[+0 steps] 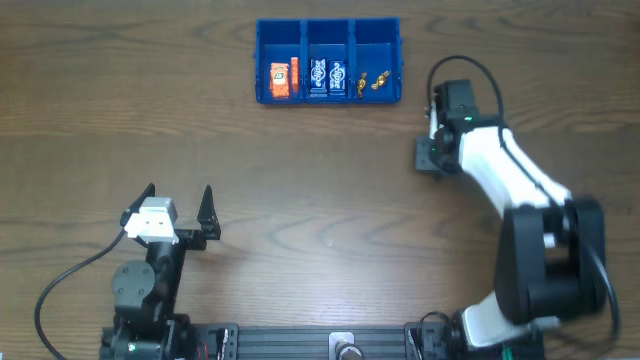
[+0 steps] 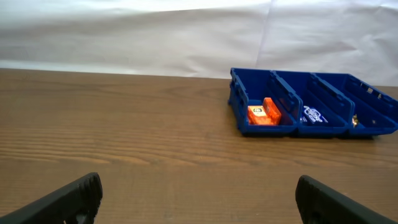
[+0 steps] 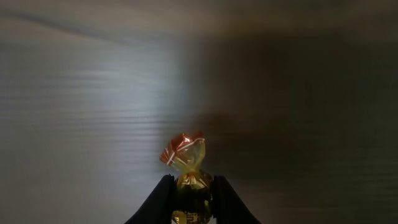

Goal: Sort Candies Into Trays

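Just right of the blue tray (image 1: 328, 25), above the tabletop (image 1: 320, 200), the right gripper (image 1: 430, 157) is seen closed on a gold-wrapped candy (image 3: 185, 158). The candy is gripped by its body, with the twisted end left poking out past the fingertips. Gold candies (image 1: 372, 82) are lying in the tray's right compartment, so that is judged the likely destination. Near left, the left gripper (image 1: 178, 203) is held wide open and empty, well apart from the tray and out of the way.

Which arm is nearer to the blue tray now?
Right. The right arm, holding a gold candy, is just off the right end of the blue tray; the left arm is far back, near its base.
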Controlling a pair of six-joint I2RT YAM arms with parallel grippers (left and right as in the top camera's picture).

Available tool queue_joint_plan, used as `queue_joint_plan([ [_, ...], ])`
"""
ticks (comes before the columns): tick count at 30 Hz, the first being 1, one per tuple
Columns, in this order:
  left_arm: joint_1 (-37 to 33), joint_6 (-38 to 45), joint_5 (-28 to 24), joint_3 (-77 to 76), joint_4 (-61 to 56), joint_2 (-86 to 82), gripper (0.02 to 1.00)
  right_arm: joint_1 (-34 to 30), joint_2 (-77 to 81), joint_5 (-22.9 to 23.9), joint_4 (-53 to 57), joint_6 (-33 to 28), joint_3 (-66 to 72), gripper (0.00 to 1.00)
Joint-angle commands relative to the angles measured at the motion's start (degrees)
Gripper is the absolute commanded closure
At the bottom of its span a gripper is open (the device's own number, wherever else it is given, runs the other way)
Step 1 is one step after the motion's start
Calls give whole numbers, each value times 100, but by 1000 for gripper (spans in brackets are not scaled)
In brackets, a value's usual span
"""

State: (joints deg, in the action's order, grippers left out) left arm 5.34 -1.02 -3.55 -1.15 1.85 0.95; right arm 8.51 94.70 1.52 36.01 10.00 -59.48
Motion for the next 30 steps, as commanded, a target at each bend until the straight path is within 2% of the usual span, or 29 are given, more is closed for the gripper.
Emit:
queue_joint_plan([
  [1, -17, 87, -52, 85, 240, -26, 20, 791, -1412, 133, -166, 376, -420, 836],
  [5, -17, 87, -50, 85, 240, -26, 20, 852, -1082, 138, -74, 391, -1567, 842],
  [10, -17, 85, -50, 85, 240, -26, 20, 852, 317, 352, 275, 391, -3331, 844],
  [15, -17, 87, -50, 85, 240, -26, 23, 852, 1788, 354, 527, 391, -4695, 840],
  [22, -17, 85, -52, 85, 240, -26, 20, 796, 2656, 356, 299, 391, -4937, 825],
  [30, -17, 87, -52, 85, 240, -26, 23, 782, 2839, 442, 107, 389, -4933, 776],
])
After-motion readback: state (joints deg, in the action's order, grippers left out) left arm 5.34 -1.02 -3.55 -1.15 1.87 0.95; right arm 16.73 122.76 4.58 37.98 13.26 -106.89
